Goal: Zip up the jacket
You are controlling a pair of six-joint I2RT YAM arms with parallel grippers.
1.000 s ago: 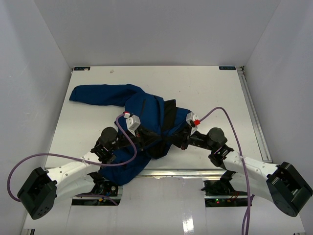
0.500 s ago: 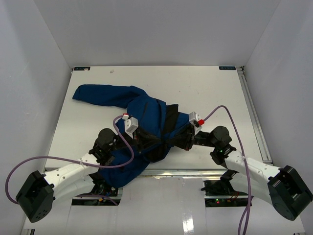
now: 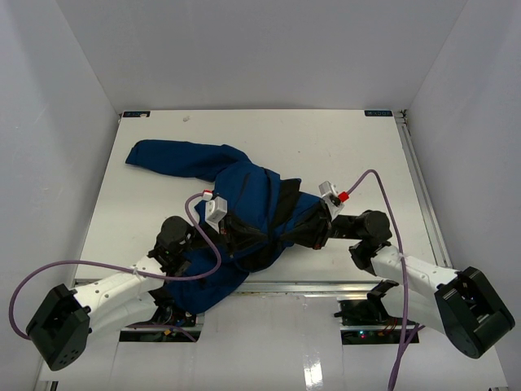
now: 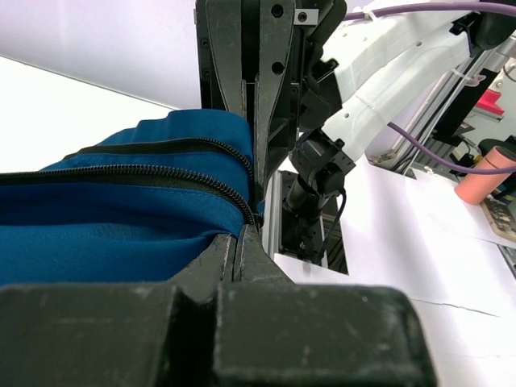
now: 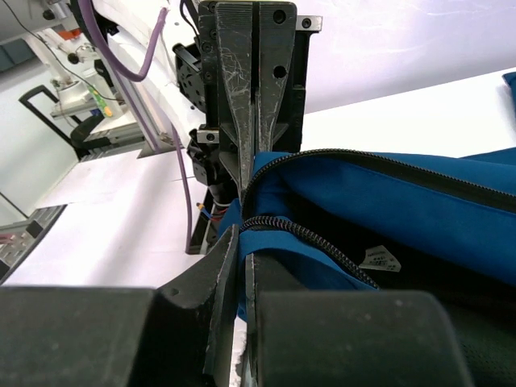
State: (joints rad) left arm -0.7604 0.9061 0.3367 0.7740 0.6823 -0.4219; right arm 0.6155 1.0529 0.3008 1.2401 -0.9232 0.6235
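White-walled booth, white rectangular table | 1 large royal-blue soft fabric jacket, bunched at table's near-middle, one sleeve toward table's far-left corner | 2 grippers: left gripper clamped on jacket's black zipper edge; right gripper likewise pinched on zipper edge | since a second before: jacket and right wrist had shifted slightly toward table's right side

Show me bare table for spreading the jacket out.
Bare table runs along the far edge beyond the jacket and sleeve, and down the right side to the rail. A smaller patch lies near left. Crowded: the near middle, where the left arm and right arm hold the jacket.
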